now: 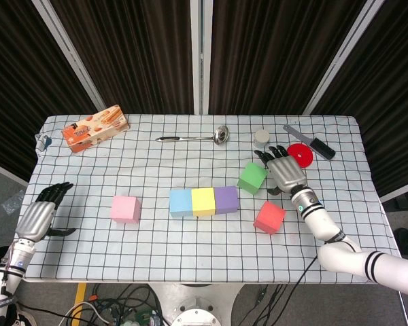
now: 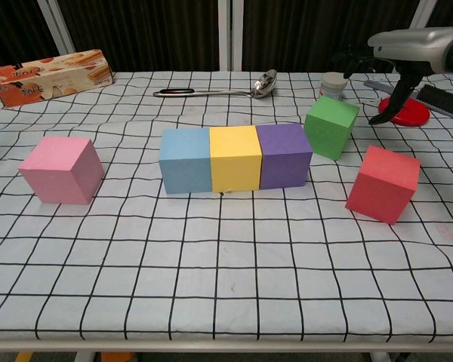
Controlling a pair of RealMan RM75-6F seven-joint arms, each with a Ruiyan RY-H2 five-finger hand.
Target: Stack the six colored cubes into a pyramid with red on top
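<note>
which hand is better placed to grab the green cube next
The right hand: it hovers open just beside the green cube, apart from it. The left hand sits at the table's far left edge, beyond the pink cube.

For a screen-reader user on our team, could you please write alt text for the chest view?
A blue cube, yellow cube and purple cube sit in a touching row on a checked tablecloth. A green cube and red cube lie to their right, a pink cube to the left; the right hand hovers empty beyond the green cube.
</note>
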